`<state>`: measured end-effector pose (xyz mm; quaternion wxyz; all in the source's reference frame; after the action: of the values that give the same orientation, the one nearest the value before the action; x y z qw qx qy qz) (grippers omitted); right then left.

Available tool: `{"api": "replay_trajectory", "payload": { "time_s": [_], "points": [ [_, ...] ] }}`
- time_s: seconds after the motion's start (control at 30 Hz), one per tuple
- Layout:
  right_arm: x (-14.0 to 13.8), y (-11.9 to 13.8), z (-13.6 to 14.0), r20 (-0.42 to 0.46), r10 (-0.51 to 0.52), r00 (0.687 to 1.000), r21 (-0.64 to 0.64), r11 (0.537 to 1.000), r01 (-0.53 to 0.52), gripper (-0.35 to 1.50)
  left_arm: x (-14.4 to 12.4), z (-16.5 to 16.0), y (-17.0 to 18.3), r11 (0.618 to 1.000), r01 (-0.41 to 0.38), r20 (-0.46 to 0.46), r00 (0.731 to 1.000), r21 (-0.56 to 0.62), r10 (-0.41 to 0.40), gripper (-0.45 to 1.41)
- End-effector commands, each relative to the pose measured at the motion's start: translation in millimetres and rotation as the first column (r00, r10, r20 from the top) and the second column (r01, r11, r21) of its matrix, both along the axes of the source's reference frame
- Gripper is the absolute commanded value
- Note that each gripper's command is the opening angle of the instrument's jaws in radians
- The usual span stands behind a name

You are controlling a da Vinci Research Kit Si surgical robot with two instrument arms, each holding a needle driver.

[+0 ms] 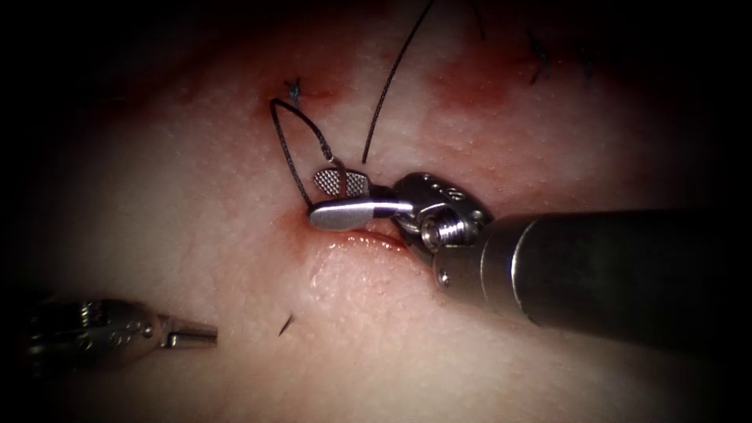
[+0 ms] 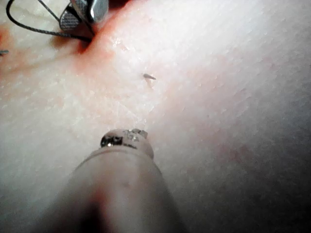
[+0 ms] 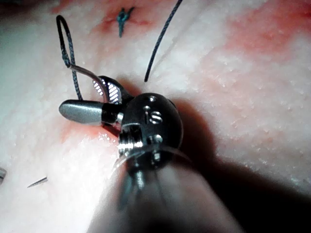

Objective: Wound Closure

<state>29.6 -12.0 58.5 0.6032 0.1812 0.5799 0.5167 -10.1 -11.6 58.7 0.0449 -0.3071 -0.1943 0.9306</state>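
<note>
At the cut's left end, the right tool [image 1: 338,200] stands with jaws apart, holding nothing; the needle [image 3: 90,74] crosses its ridged jaw, thread [image 1: 291,149] looping toward a knot [image 1: 294,91]. Lower left, the left tool [image 1: 192,337] rests apart with jaws closed, empty, above the tissue [image 1: 196,235].

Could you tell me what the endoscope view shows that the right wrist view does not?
Endoscope adds the left arm's steel tool, shut and empty, and dark stitches upper right. Both show the thin silvery needle, its thread end clear between the right arm's tool's open jaws, ungripped, tip hidden. Both: dark thread loop, blue knot, cut thread end, pale tissue.
</note>
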Motion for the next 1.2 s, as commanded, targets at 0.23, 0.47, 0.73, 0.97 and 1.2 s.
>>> {"api": "replay_trajectory", "payload": {
  "time_s": [0.23, 0.47, 0.73, 0.97, 1.2],
  "points": [
    [1.0, 0.5, -1.4, 0.13, -0.016, 0.991, -0.14, 0.989, 0.035, 1.13, -0.6, 0.7, -0.5, 1.0, 0.0, 0.001, 1.0, 0.002, 0.0, 0.07],
    [0.7, 1.5, -2.1, 0.258, 0.017, 0.966, -0.209, 0.977, 0.039, 1.06, -0.9, 0.6, -0.6, 1.0, 0.002, -0.001, 1.0, 0.002, -0.002, 0.07],
    [0.2, 2.1, -1.6, 0.303, 0.049, 0.952, -0.221, 0.975, 0.02, 0.81, -1.0, 0.5, -0.7, 1.0, 0.001, -0.004, 1.0, 0.003, -0.001, 0.07],
    [0.7, 1.7, -1.8, 0.319, 0.043, 0.947, -0.213, 0.977, 0.027, -0.13, -1.0, 0.4, -0.7, 1.0, 0.002, -0.004, 1.0, 0.003, -0.002, 0.07],
    [1.6, 0.5, -1.7, 0.32, 0.017, 0.947, -0.122, 0.992, 0.023, -0.35, -1.1, 0.3, -0.6, 1.0, 0.003, -0.004, 1.0, 0.004, -0.003, 0.05]
  ]
}}
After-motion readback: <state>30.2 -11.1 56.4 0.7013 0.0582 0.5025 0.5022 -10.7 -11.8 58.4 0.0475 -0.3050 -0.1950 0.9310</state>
